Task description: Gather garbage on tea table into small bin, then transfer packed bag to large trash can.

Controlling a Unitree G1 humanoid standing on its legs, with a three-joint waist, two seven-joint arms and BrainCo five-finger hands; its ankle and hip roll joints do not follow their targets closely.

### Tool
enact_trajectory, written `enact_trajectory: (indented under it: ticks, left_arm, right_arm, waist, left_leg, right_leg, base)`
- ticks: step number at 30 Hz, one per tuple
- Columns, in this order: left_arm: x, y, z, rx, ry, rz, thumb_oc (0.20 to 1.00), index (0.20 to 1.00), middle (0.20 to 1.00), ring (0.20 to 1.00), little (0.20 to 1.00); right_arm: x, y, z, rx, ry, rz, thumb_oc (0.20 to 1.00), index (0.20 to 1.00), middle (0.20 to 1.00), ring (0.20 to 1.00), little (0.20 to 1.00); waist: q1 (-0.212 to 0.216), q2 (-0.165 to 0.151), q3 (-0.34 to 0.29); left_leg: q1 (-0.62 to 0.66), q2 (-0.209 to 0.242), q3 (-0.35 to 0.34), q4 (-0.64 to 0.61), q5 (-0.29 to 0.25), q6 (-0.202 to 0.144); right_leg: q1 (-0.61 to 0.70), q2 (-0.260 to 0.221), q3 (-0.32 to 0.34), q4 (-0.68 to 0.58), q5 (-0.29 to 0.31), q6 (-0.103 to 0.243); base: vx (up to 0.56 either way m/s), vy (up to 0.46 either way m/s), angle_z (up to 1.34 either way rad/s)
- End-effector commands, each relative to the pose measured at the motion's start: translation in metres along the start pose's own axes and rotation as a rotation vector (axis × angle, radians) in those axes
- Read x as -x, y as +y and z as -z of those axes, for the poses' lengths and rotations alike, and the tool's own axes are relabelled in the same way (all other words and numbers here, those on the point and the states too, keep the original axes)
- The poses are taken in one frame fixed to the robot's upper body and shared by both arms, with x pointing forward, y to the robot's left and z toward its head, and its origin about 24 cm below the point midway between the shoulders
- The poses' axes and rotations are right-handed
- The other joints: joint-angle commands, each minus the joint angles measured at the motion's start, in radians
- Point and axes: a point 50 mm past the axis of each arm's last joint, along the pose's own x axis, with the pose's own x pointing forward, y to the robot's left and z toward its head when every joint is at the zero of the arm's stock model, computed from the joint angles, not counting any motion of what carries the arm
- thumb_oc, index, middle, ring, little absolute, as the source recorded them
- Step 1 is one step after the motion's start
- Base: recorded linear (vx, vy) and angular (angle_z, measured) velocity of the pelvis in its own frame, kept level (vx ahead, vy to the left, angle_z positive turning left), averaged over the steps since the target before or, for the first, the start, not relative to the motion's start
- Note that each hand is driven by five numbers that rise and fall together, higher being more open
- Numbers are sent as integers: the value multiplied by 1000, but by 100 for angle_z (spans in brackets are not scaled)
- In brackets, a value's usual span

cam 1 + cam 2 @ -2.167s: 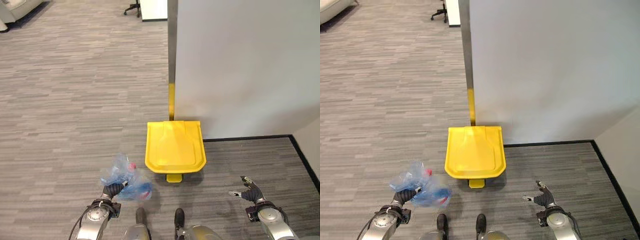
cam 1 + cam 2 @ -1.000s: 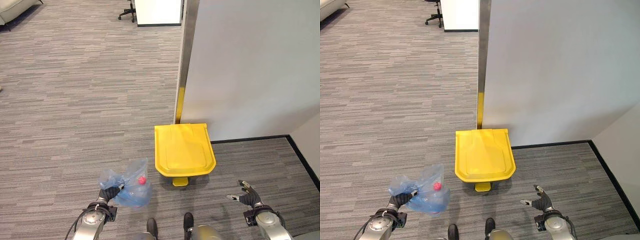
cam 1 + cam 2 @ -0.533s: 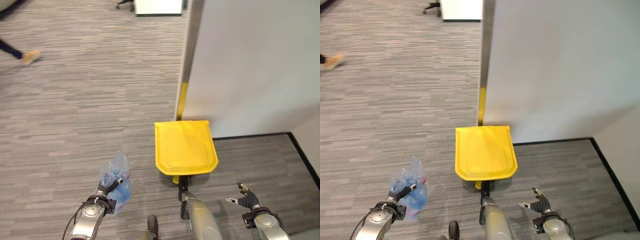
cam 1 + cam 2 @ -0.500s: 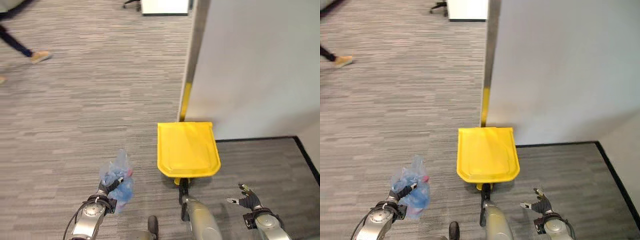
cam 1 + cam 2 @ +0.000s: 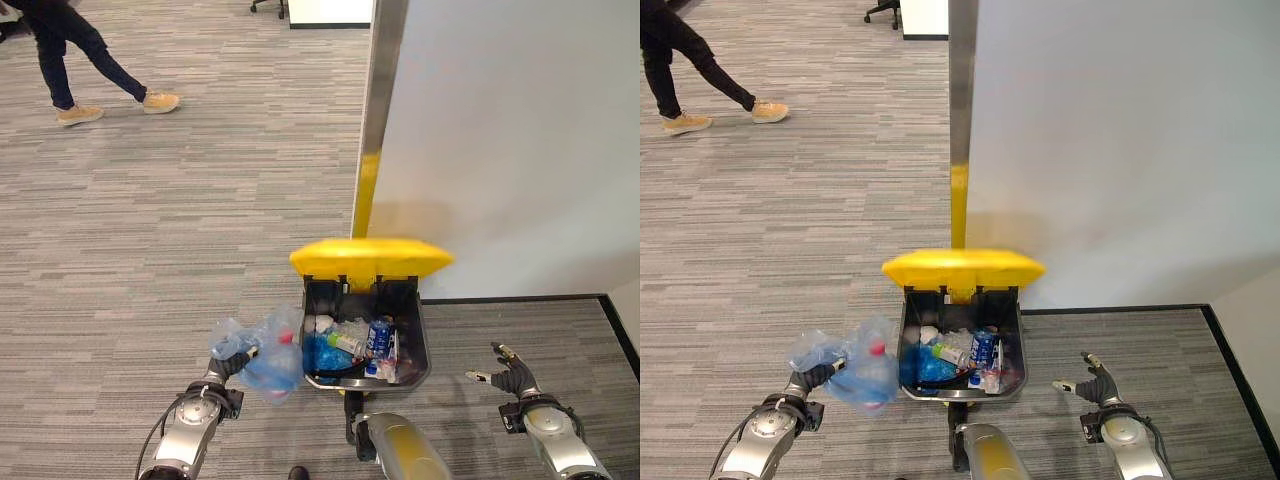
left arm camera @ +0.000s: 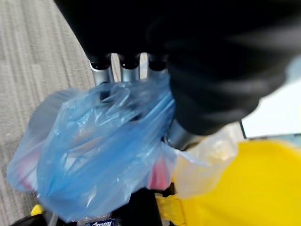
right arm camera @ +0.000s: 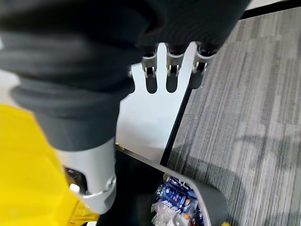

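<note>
At 12 o'clock, your large trash can (image 5: 365, 345) stands with its yellow lid (image 5: 371, 257) up, rubbish already inside. Left hand (image 5: 222, 368) grips the packed bag (image 5: 262, 358) at 10, just beside the rim — drop remains. Right hand (image 5: 511, 377), at 3, is spread and empty.

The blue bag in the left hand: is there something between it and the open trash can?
Nothing visible does. The blue bag hangs from the left hand just beside the trash can, whose yellow lid is raised.
</note>
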Motion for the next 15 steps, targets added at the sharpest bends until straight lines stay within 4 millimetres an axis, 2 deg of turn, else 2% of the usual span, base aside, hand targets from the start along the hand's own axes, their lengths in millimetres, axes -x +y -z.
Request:
enact_trajectory:
  ticks: [1,5,6,7,8,9,11,12,15]
  left_arm:
    - [1,16,-18,-11,-111,-29,200,200,200,200,200]
    - [-4,9,-36,-14,-181,-4,200,200,200,200,200]
    - [-4,9,-36,-14,-181,-5,200,200,200,200,200]
    - [-8,3,-50,-16,-238,16,200,200,200,200,200]
    - [-11,-2,-65,-13,-292,38,200,200,200,200,200]
    - [-12,-2,-65,-13,-294,37,200,200,200,200,200]
    - [-13,-5,-80,1,-349,59,200,200,200,200,200]
    - [-15,-10,-94,1,-401,88,200,200,200,200,200]
    - [-18,-14,-115,-17,-469,114,200,200,200,200,200]
  right_arm:
    - [-7,16,-39,-86,-172,-59,1000,1000,1000,1000,1000]
    - [-16,36,-103,-62,-377,-132,1000,1000,1000,1000,1000]
    - [-16,36,-103,-62,-377,-132,1000,1000,1000,1000,1000]
    - [-22,43,-143,-15,-479,-142,1000,1000,1000,1000,1000]
    - [-28,48,-171,-9,-530,-139,1000,1000,1000,1000,1000]
    - [-28,48,-172,-10,-532,-139,1000,1000,1000,1000,1000]
    - [-33,47,-198,-8,-565,-122,1000,1000,1000,1000,1000]
    - [-35,40,-223,12,-607,-95,1000,1000,1000,1000,1000]
    - [-36,23,-257,68,-666,-31,1000,1000,1000,1000,1000]
  waist:
    - [25,-26,-36]
    - [64,-23,-11]
    - [64,-23,-12]
    - [90,-25,10]
    - [115,-26,29]
    - [116,-27,29]
    - [137,-28,53]
    - [149,-26,78]
    - [157,-31,108]
  left_leg:
    - [120,-139,28,12,-71,37]
    - [75,-159,20,25,-97,54]
    - [74,-159,20,26,-97,54]
    - [35,-178,13,43,-105,61]
    - [-6,-196,13,66,-113,69]
    - [-8,-196,14,69,-114,69]
    - [-43,-213,21,96,-122,75]
    - [-68,-221,25,120,-125,78]
    - [-98,-224,30,157,-133,79]
  right_leg:
    - [26,-34,64,-244,198,68]
    - [-27,-49,68,-235,212,73]
    - [-27,-49,68,-235,212,73]
    - [-57,-60,72,-231,225,81]
    - [-91,-70,78,-221,234,83]
    - [-94,-70,79,-220,234,83]
    - [-118,-84,83,-212,243,88]
    - [-135,-98,86,-202,249,90]
    - [-149,-115,84,-191,253,88]
  base:
    - [-39,16,-9]
    - [-78,5,0]
    - [-147,7,-4]
    - [-194,15,-6]
    - [-195,15,-1]
    - [-127,17,4]
    - [-114,29,3]
    - [-139,31,-6]
    - [-74,5,7]
